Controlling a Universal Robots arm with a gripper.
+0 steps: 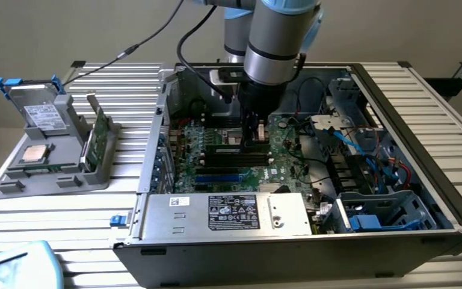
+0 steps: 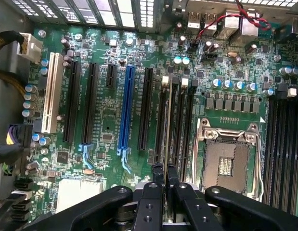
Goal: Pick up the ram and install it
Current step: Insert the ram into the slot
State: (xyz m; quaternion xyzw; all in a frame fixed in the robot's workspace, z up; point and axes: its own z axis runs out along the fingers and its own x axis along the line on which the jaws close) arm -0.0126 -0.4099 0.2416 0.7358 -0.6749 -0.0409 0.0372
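Wrist view: my hand (image 2: pixel 164 169) is clamped on the long thin green circuit-board ram (image 2: pixel 167 130), held edge-down over the black slots (image 2: pixel 176 120) beside the silver processor socket (image 2: pixel 228 161), seemingly lined up for seating.

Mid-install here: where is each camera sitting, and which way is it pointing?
Exterior view: off the arm, raised beside the open computer case, looking down into it; the arm and gripper show.
Wrist view: on the wrist, facing down at the motherboard; black fingers show, shut on the ram.
Shared: the motherboard and the gripper.
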